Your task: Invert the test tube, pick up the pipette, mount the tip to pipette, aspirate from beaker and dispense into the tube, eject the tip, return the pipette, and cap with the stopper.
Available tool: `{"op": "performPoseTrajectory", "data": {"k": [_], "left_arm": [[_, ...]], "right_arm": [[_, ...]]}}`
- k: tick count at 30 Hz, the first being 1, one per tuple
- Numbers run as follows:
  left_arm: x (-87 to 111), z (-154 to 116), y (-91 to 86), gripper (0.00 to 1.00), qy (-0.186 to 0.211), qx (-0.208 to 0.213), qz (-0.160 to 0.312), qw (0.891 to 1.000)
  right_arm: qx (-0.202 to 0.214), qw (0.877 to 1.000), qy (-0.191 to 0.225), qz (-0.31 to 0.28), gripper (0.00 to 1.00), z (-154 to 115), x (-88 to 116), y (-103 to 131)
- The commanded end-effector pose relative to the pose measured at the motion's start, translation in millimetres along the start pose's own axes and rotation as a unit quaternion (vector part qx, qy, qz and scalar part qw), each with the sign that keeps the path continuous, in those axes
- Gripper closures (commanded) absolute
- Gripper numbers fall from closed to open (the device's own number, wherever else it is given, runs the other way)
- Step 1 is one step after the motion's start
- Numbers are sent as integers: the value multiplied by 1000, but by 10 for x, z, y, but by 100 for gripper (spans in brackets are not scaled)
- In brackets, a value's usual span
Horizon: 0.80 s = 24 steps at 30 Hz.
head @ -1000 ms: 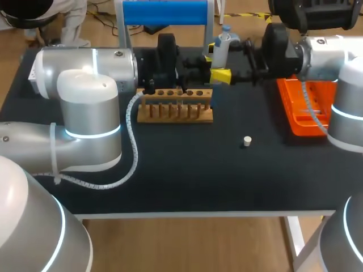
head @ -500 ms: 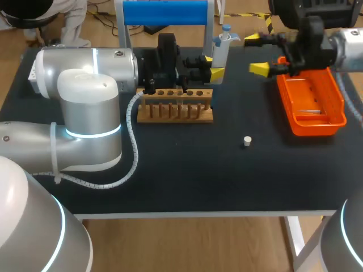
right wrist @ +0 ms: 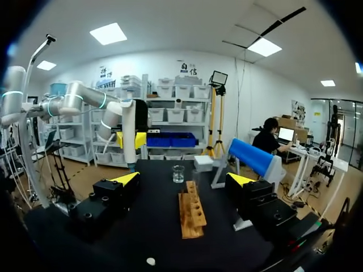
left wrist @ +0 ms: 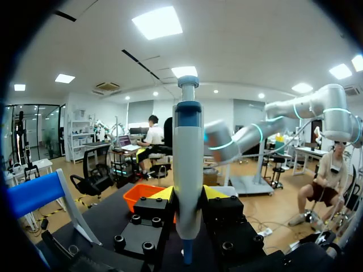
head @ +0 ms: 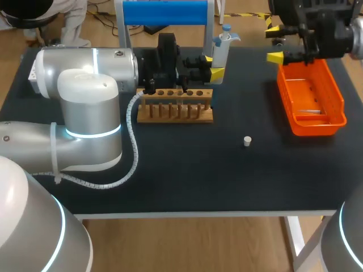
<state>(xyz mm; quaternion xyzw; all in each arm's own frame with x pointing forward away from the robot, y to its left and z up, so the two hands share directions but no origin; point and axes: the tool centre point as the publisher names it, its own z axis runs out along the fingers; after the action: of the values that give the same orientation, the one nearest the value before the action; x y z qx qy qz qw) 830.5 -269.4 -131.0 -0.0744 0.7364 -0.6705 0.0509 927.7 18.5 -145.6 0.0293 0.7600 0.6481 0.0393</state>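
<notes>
The pipette (left wrist: pixel 187 164), a smooth pale plastic barrel with a blue collar, stands upright behind the wooden rack (head: pixel 176 110), pinched from both sides by my left claw (head: pixel 212 66). My right claw (head: pixel 275 43) hangs wide open and empty over the glossy orange tray (head: pixel 317 128); I judge tip-mounting is the step, so the tip should meet the barrel dead in line. The small pale stopper (head: pixel 247 141) lies on the matte black table (head: pixel 227 175)
</notes>
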Motion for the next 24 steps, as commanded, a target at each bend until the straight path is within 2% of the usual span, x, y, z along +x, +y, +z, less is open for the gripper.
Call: {"op": "performPoseTrajectory", "data": {"k": [1, 12, 24], "left_arm": [[-4, 8, -9, 100, 0, -1, 0, 1000], [-4, 8, -9, 100, 0, -1, 0, 1000], [-4, 8, -9, 100, 0, -1, 0, 1000]], "right_arm": [[11, 1000, 5, 1, 0, 202, -276, -44], [37, 998, -45, 17, 0, 591, -836, -125], [60, 995, -81, 9, 0, 930, -1162, -202]]}}
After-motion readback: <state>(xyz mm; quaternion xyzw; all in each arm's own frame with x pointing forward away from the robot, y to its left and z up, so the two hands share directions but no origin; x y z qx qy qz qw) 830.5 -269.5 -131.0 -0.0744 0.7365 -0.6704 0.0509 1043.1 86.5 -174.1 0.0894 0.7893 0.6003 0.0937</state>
